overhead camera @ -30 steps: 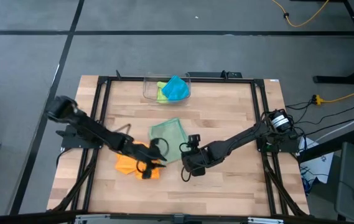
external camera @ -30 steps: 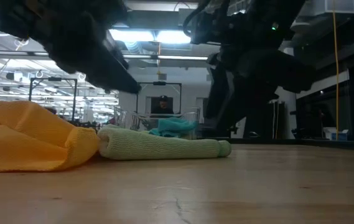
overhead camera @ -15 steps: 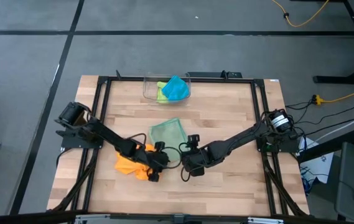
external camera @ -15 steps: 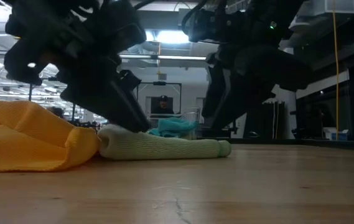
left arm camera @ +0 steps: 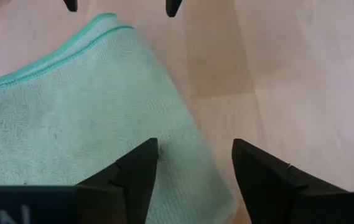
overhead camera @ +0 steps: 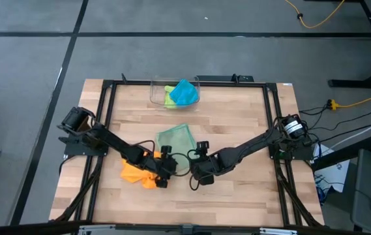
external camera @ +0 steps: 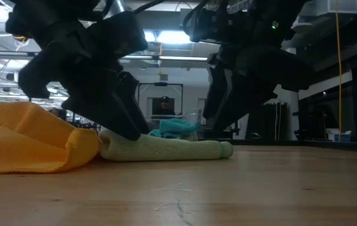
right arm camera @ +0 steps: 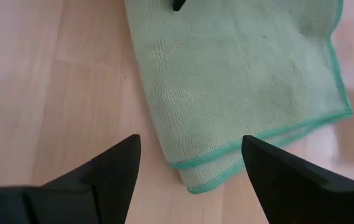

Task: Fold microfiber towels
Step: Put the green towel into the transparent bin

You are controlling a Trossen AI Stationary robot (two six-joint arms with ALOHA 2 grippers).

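Observation:
The pale sage green towel [overhead camera: 174,138] lies folded on the table's middle, and its near fold shows as a roll in the low view [external camera: 165,149]. The orange towel [overhead camera: 133,173] lies crumpled to its left [external camera: 21,138]. My left gripper [overhead camera: 164,168] is open and low over the sage towel's near left corner [left arm camera: 183,143], with one finger above the cloth and the other above bare wood. My right gripper [overhead camera: 195,177] is open over the table beside the towel's near right corner [right arm camera: 192,180]. The teal blue towel [overhead camera: 185,91] and the lime green towel [overhead camera: 169,98] lie in the clear bin [overhead camera: 152,91]. My left gripper slants down from the table's left over the sage towel's near left corner. In the low view a dark finger [external camera: 128,122] reaches down to the towel's folded edge. I cannot tell whether it touches the cloth.
Black frame rails [overhead camera: 103,117] run along the table's left, right and far sides. Bare wood lies toward the near edge [overhead camera: 192,202]. A person stands far off in the room behind the table [external camera: 164,103].
My left gripper has gone down, tipping steeper, to the sage towel's near left corner. In the low view its fingers stand wider apart now than half a second ago. The towels lie as before.

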